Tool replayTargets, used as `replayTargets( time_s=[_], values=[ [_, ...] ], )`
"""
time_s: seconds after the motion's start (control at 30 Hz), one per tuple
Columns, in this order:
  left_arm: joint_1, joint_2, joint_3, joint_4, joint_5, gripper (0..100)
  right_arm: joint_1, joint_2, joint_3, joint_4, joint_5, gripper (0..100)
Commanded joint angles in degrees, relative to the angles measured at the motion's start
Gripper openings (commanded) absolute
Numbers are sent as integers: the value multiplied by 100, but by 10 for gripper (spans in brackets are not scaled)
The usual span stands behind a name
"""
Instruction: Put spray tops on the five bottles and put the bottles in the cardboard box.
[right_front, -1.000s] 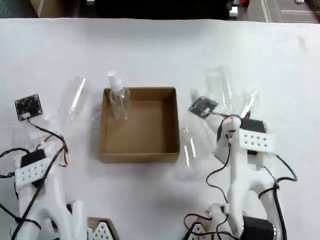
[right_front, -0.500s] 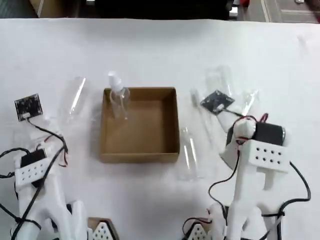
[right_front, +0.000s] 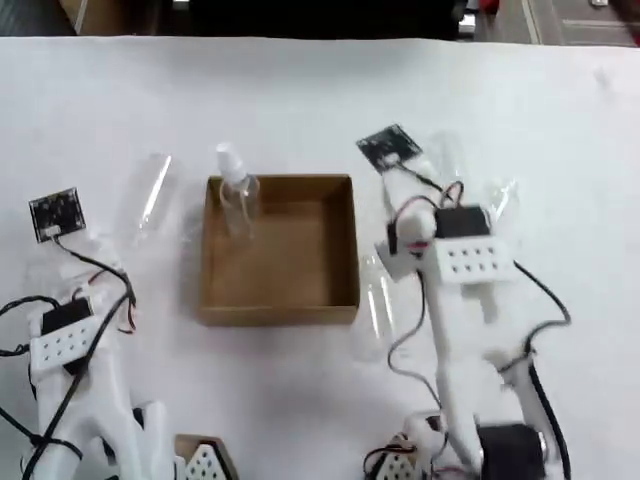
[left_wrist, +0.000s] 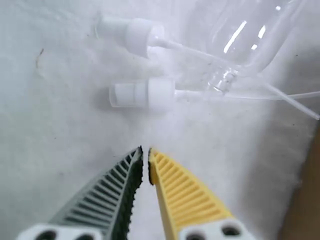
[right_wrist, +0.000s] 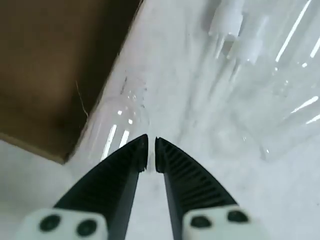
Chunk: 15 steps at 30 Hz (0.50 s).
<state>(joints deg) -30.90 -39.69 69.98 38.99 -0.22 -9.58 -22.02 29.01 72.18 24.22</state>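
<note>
The cardboard box (right_front: 280, 300) sits mid-table, with one clear bottle (right_front: 238, 195) wearing a white spray top upright in its far left corner. My left gripper (left_wrist: 145, 152) is shut on nothing, just short of two loose white spray tops (left_wrist: 132, 35) (left_wrist: 142, 93) lying beside a clear bottle (left_wrist: 250, 30). My right gripper (right_wrist: 151, 142) is shut and empty, hovering over a capless clear bottle (right_wrist: 117, 127) that lies along the box's right wall (right_wrist: 55, 65). That bottle (right_front: 375, 300) shows by the right arm (right_front: 455, 260). More spray tops (right_wrist: 227, 22) lie beyond.
Another clear bottle (right_front: 148, 195) lies left of the box, near the left arm (right_front: 65, 335). More clear bottles (right_front: 495, 205) lie on the white table right of the right arm. The far strip of the table is open white surface.
The right arm has swung left and forward, from the bottles at the right toward the box's right side. The left arm has not moved.
</note>
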Motion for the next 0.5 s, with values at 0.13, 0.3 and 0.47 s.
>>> replayTargets(
  time_s=[0.13, 0.3, 0.47],
  values=[
    [75, -4, -62, -132, -44, 24, -110, 1859, -1152, -84, -1011, 37],
    [84, -4, -35, -290, -44, 24, -295, 2343, -1495, -110, -1213, 126],
    [75, -4, -35, -290, -44, 24, -602, 2387, -1565, -119, -1407, 99]
  ],
)
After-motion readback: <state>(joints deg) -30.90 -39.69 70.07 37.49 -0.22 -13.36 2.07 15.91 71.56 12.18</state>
